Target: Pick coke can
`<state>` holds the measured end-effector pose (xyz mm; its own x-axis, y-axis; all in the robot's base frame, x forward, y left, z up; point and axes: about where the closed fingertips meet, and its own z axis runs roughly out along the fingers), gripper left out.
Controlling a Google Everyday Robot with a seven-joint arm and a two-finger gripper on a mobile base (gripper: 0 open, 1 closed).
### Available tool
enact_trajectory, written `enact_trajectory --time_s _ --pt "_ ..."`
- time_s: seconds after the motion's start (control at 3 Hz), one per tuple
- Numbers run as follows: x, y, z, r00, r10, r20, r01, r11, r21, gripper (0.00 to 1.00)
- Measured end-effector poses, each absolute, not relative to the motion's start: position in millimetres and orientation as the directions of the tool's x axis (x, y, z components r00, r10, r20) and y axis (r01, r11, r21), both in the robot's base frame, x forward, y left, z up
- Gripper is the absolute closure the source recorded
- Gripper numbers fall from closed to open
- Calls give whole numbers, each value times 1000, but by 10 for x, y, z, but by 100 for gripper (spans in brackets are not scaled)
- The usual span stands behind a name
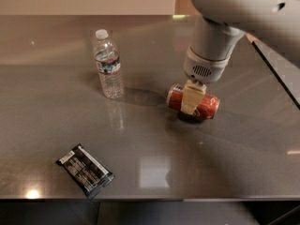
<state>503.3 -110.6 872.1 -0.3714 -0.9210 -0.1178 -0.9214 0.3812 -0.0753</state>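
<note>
Camera view: coke can (209,108) is on side, table (225,163) beneath, right of centre. Gripper (191,108) sits over can's middle; clamped or not, cannot tell. Risk: round can rolls or slips on lift if hold is loose or off-centre.

I can read no words or numbers anywhere. My gripper (190,106) is down at the coke can (208,108), whose white marks on red do not resolve into letters. The water bottle (108,67) carries a dark label band and the black packet (85,170) has pale print, both illegible.
</note>
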Motion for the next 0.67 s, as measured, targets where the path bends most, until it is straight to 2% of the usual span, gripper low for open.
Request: enact_trajectory --time_s 0.33,0.67 --pt "5088 -1089 9108 -334 -925 -180 -936 348 -48 100" --pt "5115 -1035 9598 -268 -930 -250 -955 290 -56 100"
